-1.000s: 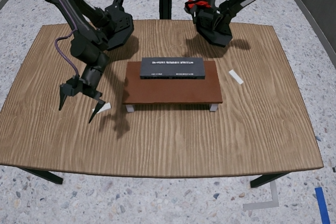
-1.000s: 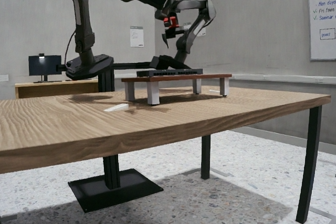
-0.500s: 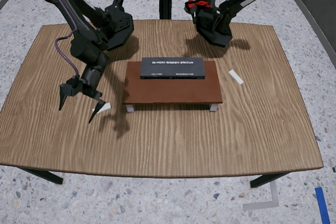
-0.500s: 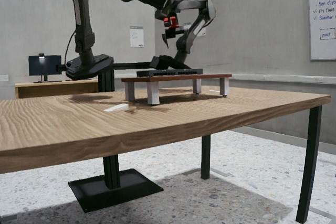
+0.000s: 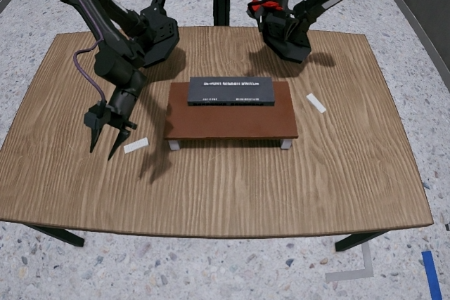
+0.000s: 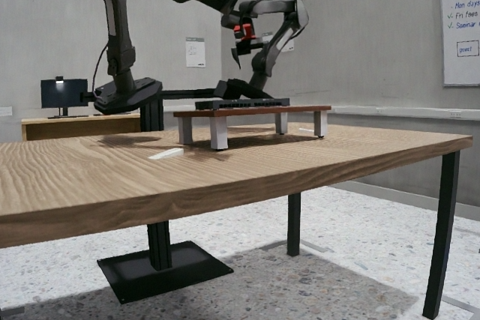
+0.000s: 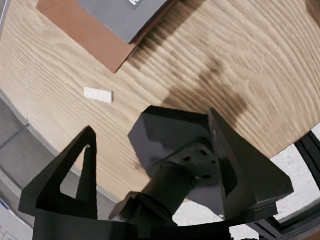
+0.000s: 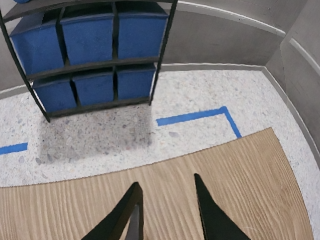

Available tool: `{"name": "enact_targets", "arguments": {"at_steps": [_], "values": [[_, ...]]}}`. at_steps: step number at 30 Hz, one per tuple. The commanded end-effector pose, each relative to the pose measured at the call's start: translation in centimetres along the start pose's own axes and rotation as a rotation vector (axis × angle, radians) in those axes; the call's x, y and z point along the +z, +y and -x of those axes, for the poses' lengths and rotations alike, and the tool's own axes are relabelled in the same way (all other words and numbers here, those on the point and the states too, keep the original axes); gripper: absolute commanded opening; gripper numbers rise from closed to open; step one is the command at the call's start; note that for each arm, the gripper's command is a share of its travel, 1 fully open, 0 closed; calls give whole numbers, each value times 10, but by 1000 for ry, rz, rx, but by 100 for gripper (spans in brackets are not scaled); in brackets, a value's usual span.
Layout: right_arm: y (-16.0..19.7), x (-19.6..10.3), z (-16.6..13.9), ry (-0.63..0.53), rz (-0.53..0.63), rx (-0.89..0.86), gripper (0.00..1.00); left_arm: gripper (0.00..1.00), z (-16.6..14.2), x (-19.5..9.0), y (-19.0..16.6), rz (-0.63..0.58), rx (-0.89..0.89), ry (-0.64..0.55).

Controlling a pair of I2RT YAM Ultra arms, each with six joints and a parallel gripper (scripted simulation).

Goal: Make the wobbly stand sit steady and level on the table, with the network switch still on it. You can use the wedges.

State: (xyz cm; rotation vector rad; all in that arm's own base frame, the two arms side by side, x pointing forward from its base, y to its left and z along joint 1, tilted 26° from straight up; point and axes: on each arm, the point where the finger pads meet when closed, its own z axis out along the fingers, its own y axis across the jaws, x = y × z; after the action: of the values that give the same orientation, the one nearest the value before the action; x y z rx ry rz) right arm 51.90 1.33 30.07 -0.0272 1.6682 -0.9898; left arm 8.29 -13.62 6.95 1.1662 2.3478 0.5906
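The brown stand (image 5: 231,111) stands mid-table on short white legs, with the dark network switch (image 5: 230,90) on its back half. One white wedge (image 5: 136,145) lies flat on the table off the stand's front-left leg. A second wedge (image 5: 316,102) lies to the stand's right. My right gripper (image 5: 101,153) hangs above the table just left of the first wedge, fingers apart and empty. My left gripper (image 7: 146,121) (image 6: 236,55) is wide open and empty, held high behind the stand.
Both arm bases sit at the table's back edge behind the stand. A black frame post stands behind the table.
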Motion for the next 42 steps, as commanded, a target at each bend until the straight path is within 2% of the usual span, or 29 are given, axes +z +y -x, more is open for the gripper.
{"name": "enact_targets", "arguments": {"at_steps": [1, 2, 3, 4, 6, 7, 9, 10, 12, 16, 18, 20, 21, 22, 23, 28, 29, 31, 32, 33, 35, 36, 37, 38, 39, 40, 41, 42], "values": [[-8, -6, 18, -35, -2, 41, 43, 100, 3, -2, 1, -1, -6, -15], [-5, -3, 9, -19, -2, 23, 43, 100, 3, -1, 1, 2, -5, -12], [16, 4, -28, 45, 35, -41, 43, 100, 18, -10, -4, -65, -68, -40], [13, 5, -18, 33, 37, -1, 43, 100, 19, -8, -6, -76, -70, -36], [13, 3, -18, 37, 62, 53, 43, 100, 26, -6, -10, -112, -99, -34], [19, 2, -31, 60, 84, 60, 43, 100, 32, -6, -11, -136, -122, -36], [8, 8, -14, 50, 93, 173, 43, 100, 47, -5, -13, -192, -177, -47], [13, 11, -18, 67, 109, 208, 43, 100, 56, -5, -13, -221, -211, -57], [48, 9, -78, 190, 178, 195, 43, 100, 78, -4, -9, -279, -282, -81], [43, 16, -77, 250, 202, 402, 43, 100, 118, 3, 14, -357, -421, -142], [43, 16, -77, 250, 202, 402, 43, 100, 118, 3, 14, -357, -421, -142], [38, 16, -81, 282, 208, 479, 43, 100, 133, 10, 28, -370, -477, -159], [41, 17, -89, 310, 211, 501, 43, 100, 146, -3, 47, -389, -536, -233], [43, 17, -96, 335, 213, 523, 43, 100, 152, 1, 55, -388, -560, -244], [58, 9, -136, 428, 223, 502, 43, 100, 164, -1, 72, -390, -603, -292], [60, 11, -158, 542, 208, 645, 43, 100, 190, 9, 126, -365, -713, -386], [54, 10, -154, 548, 204, 688, 43, 100, 194, -6, 148, -360, -751, -464], [53, 9, -162, 593, 192, 738, 43, 100, 199, -1, 170, -333, -784, -495], [72, -9, -218, 716, 182, 671, 43, 100, 202, -1, 182, -322, -800, -517], [70, -3, -209, 715, 174, 718, 43, 100, 204, -1, 195, -307, -815, -540], [70, -3, -209, 715, 174, 718, 43, 100, 204, -1, 195, -307, -815, -540], [63, -1, -195, 703, 172, 771, 43, 100, 203, -1, 207, -290, -830, -564], [60, 0, -198, 722, 158, 801, 43, 100, 204, -17, 228, -266, -854, -631], [57, 0, -198, 735, 149, 833, 43, 100, 204, -16, 240, -247, -865, -650], [57, -3, -204, 761, 138, 853, 43, 100, 206, -20, 254, -224, -877, -679], [71, -18, -248, 863, 111, 802, 43, 100, 203, -19, 266, -201, -889, -694], [71, -28, -264, 909, 94, 801, 43, 100, 202, -21, 279, -178, -898, -718], [69, -23, -256, 908, 84, 845, 43, 100, 200, -24, 291, -154, -907, -742]]}}
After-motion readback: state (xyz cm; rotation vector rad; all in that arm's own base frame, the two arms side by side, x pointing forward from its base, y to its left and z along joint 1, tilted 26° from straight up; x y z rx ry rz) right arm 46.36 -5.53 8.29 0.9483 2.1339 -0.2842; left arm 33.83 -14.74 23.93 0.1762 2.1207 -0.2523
